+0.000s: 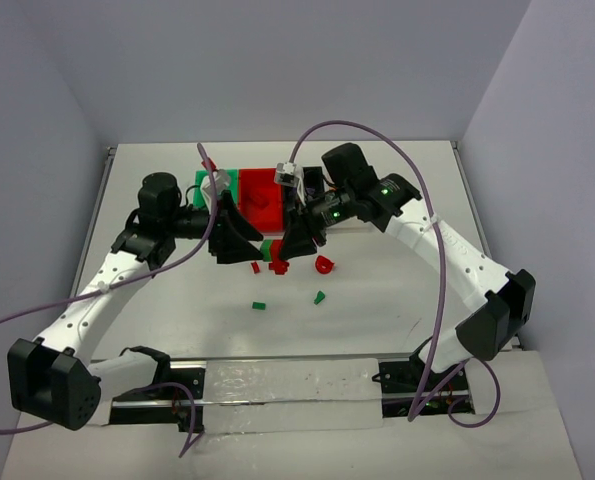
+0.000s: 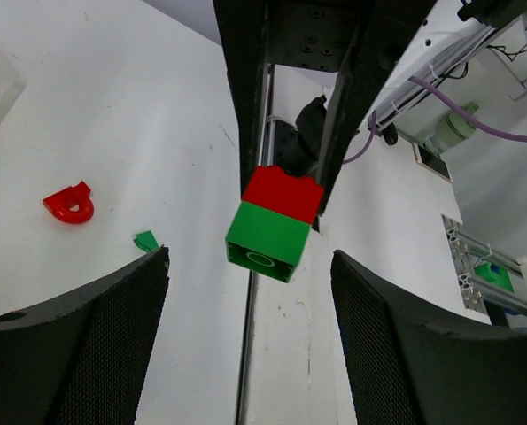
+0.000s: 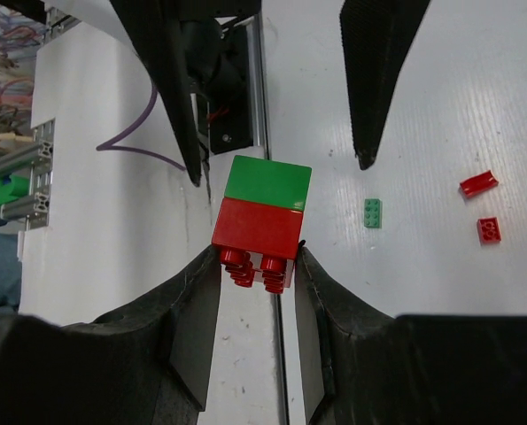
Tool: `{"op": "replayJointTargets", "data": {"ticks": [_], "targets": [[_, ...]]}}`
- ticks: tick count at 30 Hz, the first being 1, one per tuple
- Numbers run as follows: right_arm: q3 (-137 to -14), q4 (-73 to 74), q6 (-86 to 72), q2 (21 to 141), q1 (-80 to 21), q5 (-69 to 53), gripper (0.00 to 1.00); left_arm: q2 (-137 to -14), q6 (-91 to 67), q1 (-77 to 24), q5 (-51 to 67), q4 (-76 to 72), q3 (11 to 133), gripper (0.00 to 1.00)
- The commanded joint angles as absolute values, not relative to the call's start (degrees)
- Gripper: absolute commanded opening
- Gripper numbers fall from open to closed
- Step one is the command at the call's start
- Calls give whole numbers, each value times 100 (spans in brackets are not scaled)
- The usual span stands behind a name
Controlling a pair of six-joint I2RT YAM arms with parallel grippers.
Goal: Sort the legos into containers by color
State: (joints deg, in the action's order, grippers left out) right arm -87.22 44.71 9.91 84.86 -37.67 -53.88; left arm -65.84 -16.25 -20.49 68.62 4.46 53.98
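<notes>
A green lego with a red lego stacked on it hangs above the table in front of the containers. My right gripper (image 3: pixel 254 257) is shut on the red one's sides. The same stack shows as red lego (image 2: pixel 282 193) over green lego (image 2: pixel 267 237), and from above as the stack (image 1: pixel 270 247). My left gripper (image 2: pixel 250 257) faces it, open, with its fingertips (image 3: pixel 192 177) about level with the green end and a gap on both sides. The green bin (image 1: pixel 227 185), red bin (image 1: pixel 262 192) and black bin (image 1: pixel 312 185) stand behind the grippers.
Loose legos lie on the table: a red rounded piece (image 1: pixel 323 265), small red ones (image 1: pixel 255 267), a green piece (image 1: pixel 320 297) and another green one (image 1: pixel 258 305). A green plate (image 3: pixel 373 212) and two red pieces (image 3: pixel 478 183) lie below the stack.
</notes>
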Motion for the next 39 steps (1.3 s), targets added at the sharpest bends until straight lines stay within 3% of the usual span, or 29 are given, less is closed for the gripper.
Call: {"op": "replayJointTargets", "data": {"ticks": [1, 7, 9, 10, 15, 16, 17, 18, 20, 22, 28, 31, 34, 39], "targets": [[-9080, 4401, 978, 8464, -3853, -5644, 0, -6631, -1755, -2116, 6779, 53, 5405, 79], [-9114, 4432, 984, 8455, -3896, -5698, 0, -6695, -1848, -2171, 6961, -156, 5414, 70], [-9104, 4436, 984, 8455, -3902, -5695, 0, -6688, -1907, -2171, 7084, -245, 5388, 57], [-9094, 4428, 986, 8455, -3902, -5691, 0, -6687, -1916, -2171, 7101, -280, 5381, 55], [-9043, 4378, 883, 8489, -3903, -5558, 0, -6653, -2012, -2180, 7242, -386, 5291, 22], [-9077, 4377, 814, 8531, -3902, -5506, 7, -6645, -2037, -2180, 7234, -411, 5291, 16], [-9104, 4377, 809, 8534, -3902, -5502, 8, -6645, -2039, -2180, 7233, -413, 5291, 10], [-9144, 4431, 801, 8596, -3902, -5510, 18, -6645, -2078, -2172, 7171, -429, 5299, 2], [-9233, 4446, 755, 8624, -3895, -5549, 44, -6662, -2156, -2180, 7106, -450, 5328, 0], [-9272, 4438, 730, 8641, -3902, -5581, 54, -6670, -2189, -2180, 7075, -458, 5345, 0], [-9281, 4457, 721, 8684, -3902, -5590, 68, -6662, -2224, -2180, 7016, -475, 5343, 0], [-9279, 4441, 721, 8684, -3902, -5577, 68, -6662, -2250, -2180, 6998, -483, 5344, 0], [-9272, 4386, 686, 8702, -3902, -5501, 62, -6680, -2265, -2180, 6942, -489, 5362, 0], [-9281, 4317, 620, 8752, -3902, -5415, 40, -6680, -2208, -2172, 6864, -404, 5396, 0]]}}
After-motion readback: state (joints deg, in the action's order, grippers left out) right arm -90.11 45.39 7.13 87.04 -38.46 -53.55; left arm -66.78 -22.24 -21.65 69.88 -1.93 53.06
